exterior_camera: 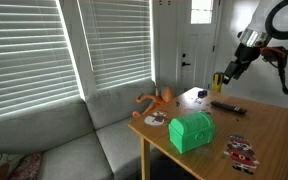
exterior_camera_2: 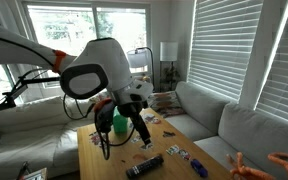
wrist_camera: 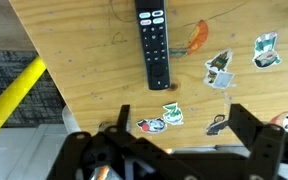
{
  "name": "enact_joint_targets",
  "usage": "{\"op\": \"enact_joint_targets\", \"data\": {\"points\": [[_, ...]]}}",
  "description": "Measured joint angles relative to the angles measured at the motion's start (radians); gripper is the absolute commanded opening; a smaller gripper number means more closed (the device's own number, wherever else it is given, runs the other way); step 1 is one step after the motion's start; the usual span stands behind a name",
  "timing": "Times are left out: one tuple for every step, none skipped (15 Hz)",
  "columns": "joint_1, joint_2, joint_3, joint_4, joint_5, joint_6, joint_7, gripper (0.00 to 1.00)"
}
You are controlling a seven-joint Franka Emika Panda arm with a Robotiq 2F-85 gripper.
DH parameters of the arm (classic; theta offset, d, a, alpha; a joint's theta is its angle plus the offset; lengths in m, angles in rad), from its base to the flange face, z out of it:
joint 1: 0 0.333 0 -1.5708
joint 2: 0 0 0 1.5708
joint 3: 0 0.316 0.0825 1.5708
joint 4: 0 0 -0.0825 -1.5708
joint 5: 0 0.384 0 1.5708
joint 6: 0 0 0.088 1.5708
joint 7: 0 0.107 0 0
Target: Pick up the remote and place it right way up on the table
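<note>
**Robot Arm Hangs Over Remote on Wooden Table**

The gripper hovers above the far edge of the table, its jaws spread wide and holding nothing. The wrist view shows both fingers apart at the bottom of the picture, with bare wood and a sticker between them. The remote lies flat on the table ahead of the gripper, clear of it, its buttons facing up and its length running away from the fingers.

In an exterior view the remote rests near the far edge, below the gripper and well apart from the green chest, which stands toward the near corner by the sofa. An orange toy figure lies at the far corner on the sofa side, and a red-and-white patterned item sits by the near edge. In an exterior view, the remote lies on the table below the gripper. Stickers dot the wood beside the remote.
</note>
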State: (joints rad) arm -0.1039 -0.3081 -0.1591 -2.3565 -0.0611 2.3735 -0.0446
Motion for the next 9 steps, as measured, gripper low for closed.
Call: {"op": "enact_joint_targets", "data": {"points": [[0.0,-0.007,-0.009,0.0,0.013,-0.008,-0.01,1.0],[-0.001,-0.012,-0.018,-0.001,0.027,-0.016,-0.023,1.0],[-0.001,-0.016,-0.027,-0.001,0.042,-0.023,-0.037,1.0],[-0.001,-0.018,-0.037,-0.001,0.054,-0.03,-0.052,1.0],[-0.002,-0.019,-0.045,-0.003,0.062,-0.033,-0.065,1.0],[-0.002,-0.019,-0.051,-0.004,0.065,-0.033,-0.071,1.0],[-0.002,-0.019,-0.052,-0.005,0.067,-0.033,-0.073,1.0],[-0.002,-0.019,-0.052,-0.006,0.068,-0.033,-0.073,1.0],[-0.002,-0.019,-0.052,-0.006,0.068,-0.033,-0.073,1.0]]}}
